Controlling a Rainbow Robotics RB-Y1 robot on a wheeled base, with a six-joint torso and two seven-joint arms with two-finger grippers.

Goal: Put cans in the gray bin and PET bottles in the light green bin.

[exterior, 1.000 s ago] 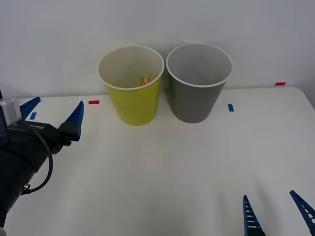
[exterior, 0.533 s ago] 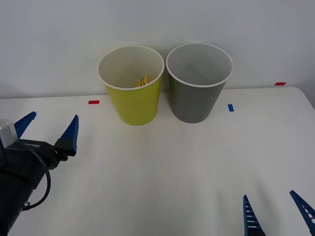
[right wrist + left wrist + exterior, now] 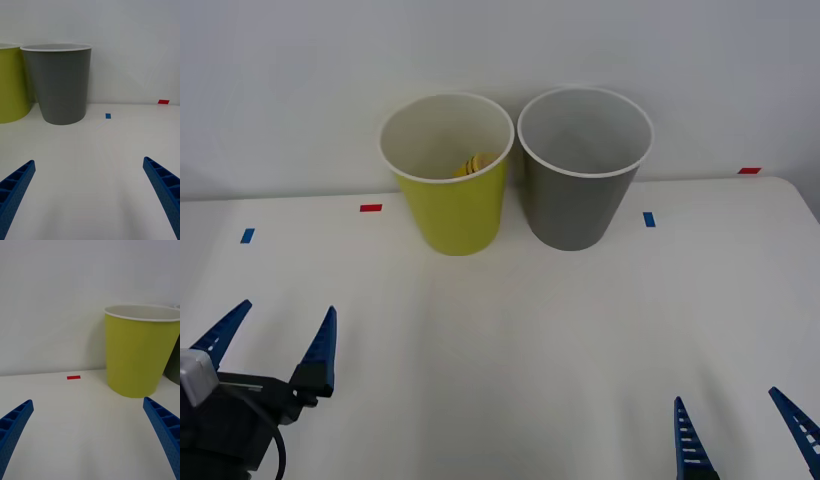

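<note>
Near table's (image 3: 510, 340) front edge — perhaps gaping — left gripper (image 3: 272, 340).

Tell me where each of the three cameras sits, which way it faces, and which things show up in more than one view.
Front view: above the arms, looking down at the table; left hand and right hand open near the lower corners.
Right wrist view: low, facing the gray bin; blue fingers show.
Left wrist view: low, facing the light green bin; blue fingers show.
Shared: both bins and the red tape mark also appear in the front view.
</note>
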